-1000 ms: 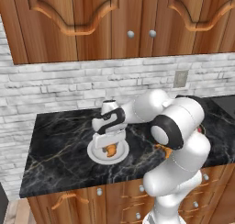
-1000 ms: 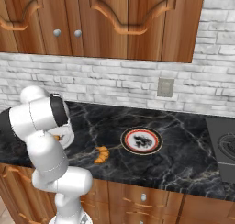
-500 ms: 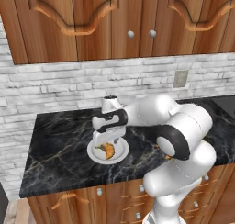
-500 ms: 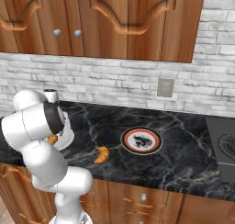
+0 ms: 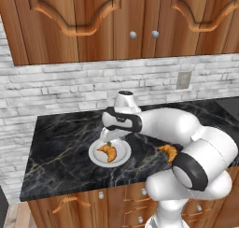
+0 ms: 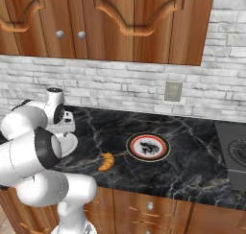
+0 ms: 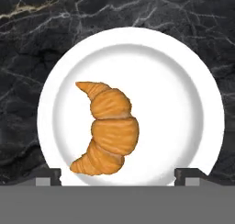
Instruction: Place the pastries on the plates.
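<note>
One golden croissant (image 7: 108, 129) lies on the plain white plate (image 7: 174, 103), left of its middle and free of the gripper. My gripper (image 7: 118, 176) hangs open just above that plate, its fingertips (image 7: 48, 175) wide apart with nothing held. From the left base the same croissant (image 5: 108, 152) rests on the white plate (image 5: 122, 153) under the gripper (image 5: 108, 139). The second croissant (image 6: 106, 161) lies on the black counter, left of the ring-patterned plate (image 6: 148, 146). In the left base view this croissant (image 5: 169, 151) is partly hidden behind my arm.
The black marble counter (image 5: 60, 147) runs along a white brick wall with an outlet (image 6: 172, 91). Wooden cabinets (image 5: 130, 21) hang overhead. A dark stovetop (image 6: 235, 156) sits at the counter's right end. The counter's front edge is close to the loose croissant.
The gripper has lifted off the white plate and left the croissant lying on it. The arm has swung upward; the other croissant and the patterned plate stayed put.
</note>
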Controlling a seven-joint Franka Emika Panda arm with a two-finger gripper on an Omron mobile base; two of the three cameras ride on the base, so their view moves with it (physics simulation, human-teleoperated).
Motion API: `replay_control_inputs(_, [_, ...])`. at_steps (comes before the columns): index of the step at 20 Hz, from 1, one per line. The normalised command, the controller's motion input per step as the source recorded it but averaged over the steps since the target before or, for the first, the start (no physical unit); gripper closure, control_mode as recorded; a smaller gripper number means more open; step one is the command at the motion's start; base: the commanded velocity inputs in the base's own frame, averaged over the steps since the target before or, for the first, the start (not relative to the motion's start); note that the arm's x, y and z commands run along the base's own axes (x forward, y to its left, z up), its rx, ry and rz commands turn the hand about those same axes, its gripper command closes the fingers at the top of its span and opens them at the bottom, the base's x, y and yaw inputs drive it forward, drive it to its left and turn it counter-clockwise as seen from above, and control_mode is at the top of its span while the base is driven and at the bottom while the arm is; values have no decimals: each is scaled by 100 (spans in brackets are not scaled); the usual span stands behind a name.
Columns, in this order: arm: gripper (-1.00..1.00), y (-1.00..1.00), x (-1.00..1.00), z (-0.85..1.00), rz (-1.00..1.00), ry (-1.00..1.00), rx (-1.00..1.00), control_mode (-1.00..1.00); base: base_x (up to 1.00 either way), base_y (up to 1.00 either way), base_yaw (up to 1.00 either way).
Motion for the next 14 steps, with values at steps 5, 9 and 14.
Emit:
replay_control_inputs(5, [-100, -89, -25, -12, 0, -25, 12, -100, 0, 0, 0])
replay_control_inputs(9, [-100, -69, -16, 82, -2, -15, 14, -100, 0, 0, 0])
replay_control_inputs(14, [-100, -66, -19, 37, 0, 0, 1, -100, 0, 0, 0])
